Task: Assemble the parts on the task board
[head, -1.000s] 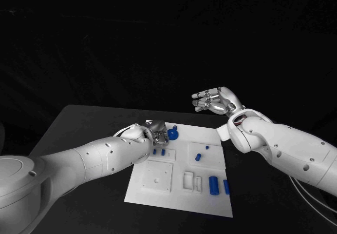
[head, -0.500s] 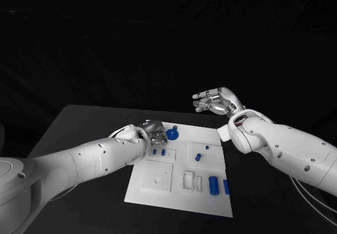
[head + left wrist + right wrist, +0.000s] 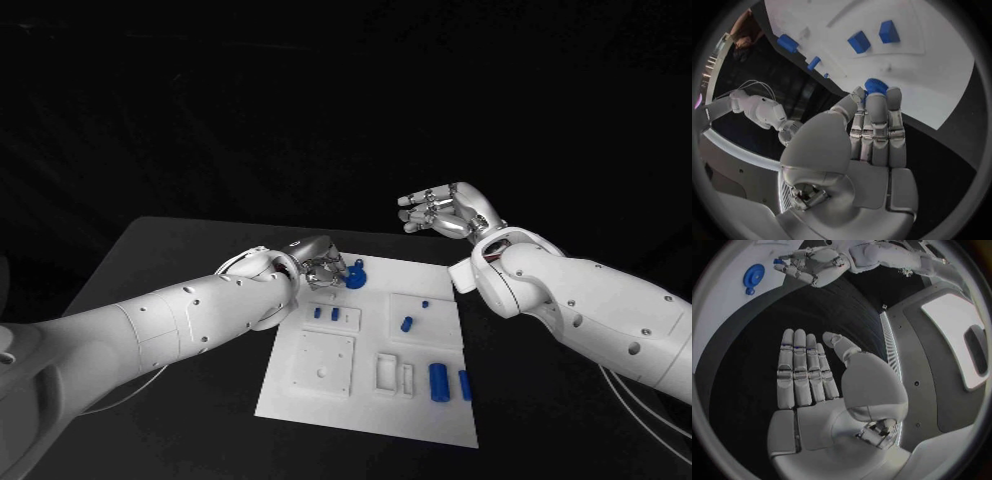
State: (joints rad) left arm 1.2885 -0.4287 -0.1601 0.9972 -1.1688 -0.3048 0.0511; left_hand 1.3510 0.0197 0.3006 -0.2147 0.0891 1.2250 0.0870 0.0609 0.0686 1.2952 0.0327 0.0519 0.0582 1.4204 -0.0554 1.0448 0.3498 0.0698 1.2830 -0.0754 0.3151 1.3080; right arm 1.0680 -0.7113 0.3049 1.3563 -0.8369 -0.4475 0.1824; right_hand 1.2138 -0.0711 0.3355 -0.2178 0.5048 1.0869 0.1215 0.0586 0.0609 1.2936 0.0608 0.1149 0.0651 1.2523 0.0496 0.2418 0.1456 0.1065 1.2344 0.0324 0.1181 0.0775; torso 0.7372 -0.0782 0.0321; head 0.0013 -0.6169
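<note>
The white task board (image 3: pixel 368 405) lies mid-table. A round blue part (image 3: pixel 353 276) sits near its far left corner, seen as a blue disc (image 3: pixel 753 276) in the right wrist view. My left hand (image 3: pixel 319 257) hovers just left of it, fingers bent and closed toward the thumb. A toothed blue piece (image 3: pixel 875 85) shows right at its fingertips; I cannot tell whether it is held. My right hand (image 3: pixel 450 212) is raised beyond the board's far right corner, palm flat (image 3: pixel 817 390), holding nothing.
Two small blue blocks (image 3: pixel 326 313) stand left of the board's centre, seen also in the left wrist view (image 3: pixel 873 36). A blue peg (image 3: pixel 407 322) lies mid-board. Two blue cylinders (image 3: pixel 449 381) lie near the right edge. A square recess (image 3: pixel 325 362) sits front left.
My left hand has risen a little, still at the round blue part. The right hand has dropped very slightly.
</note>
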